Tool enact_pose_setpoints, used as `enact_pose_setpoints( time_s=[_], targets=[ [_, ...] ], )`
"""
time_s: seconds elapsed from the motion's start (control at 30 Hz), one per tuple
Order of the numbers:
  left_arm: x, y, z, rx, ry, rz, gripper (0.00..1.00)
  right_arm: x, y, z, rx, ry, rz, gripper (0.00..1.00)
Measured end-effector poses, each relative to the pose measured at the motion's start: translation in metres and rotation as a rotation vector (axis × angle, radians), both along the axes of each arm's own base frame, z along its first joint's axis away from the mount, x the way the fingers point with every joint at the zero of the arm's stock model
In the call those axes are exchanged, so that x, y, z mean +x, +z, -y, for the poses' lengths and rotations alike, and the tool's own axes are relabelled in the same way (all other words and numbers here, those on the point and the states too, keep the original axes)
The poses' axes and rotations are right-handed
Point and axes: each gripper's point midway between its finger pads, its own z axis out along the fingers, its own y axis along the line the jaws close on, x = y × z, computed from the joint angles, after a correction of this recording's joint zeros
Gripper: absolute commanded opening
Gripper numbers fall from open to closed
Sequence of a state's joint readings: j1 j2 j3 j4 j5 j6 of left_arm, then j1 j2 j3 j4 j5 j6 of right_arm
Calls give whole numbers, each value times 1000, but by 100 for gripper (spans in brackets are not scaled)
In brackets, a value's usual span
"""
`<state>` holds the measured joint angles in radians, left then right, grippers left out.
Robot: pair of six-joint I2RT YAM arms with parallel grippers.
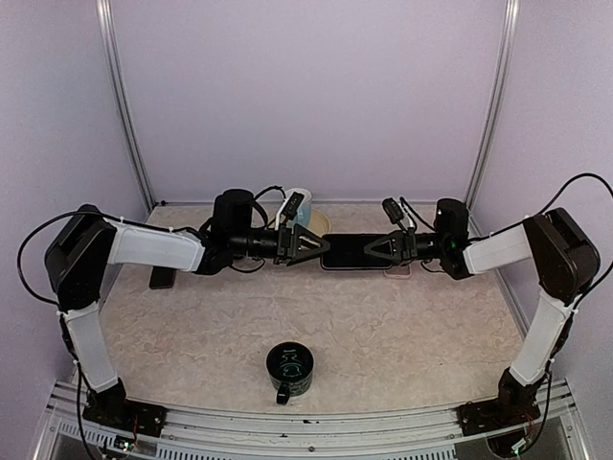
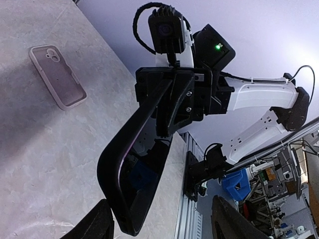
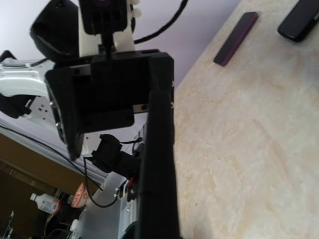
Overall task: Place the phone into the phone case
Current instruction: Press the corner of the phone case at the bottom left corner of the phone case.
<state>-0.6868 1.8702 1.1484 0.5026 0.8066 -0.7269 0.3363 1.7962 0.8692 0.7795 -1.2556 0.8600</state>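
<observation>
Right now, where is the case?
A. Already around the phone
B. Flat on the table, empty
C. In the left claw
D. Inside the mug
B: the case lies flat and empty on the table, apart from the phone, which the right claw holds above the table.

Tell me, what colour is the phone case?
Pale pink phone case, clearest in the left wrist view.
</observation>
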Motion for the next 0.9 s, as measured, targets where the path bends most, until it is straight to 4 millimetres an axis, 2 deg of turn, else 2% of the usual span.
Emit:
enact_pose_setpoints(
  time_s=[0.27, 0.37, 0.57, 0.7, 0.73, 0.9],
  targets=[
    [13, -9, 10, 35, 1, -26, 61, 4, -9, -1, -38, -14, 6, 0],
    [18, -9, 13, 34, 2, -22, 55, 3, -9, -2, -43, -8, 17, 0],
    [25, -13, 13, 36, 2, -21, 28, -6, -12, -9, -53, 26, 12, 0],
    [28, -17, 11, 42, 1, -19, 3, -8, -12, -11, -53, 40, 12, 0],
    [27, -17, 10, 40, -4, -17, 0, -9, -12, -11, -53, 45, 8, 0],
    [21, -8, 11, 7, -60, 22, 0, -12, -8, -10, -43, 72, 16, 0]
  ],
)
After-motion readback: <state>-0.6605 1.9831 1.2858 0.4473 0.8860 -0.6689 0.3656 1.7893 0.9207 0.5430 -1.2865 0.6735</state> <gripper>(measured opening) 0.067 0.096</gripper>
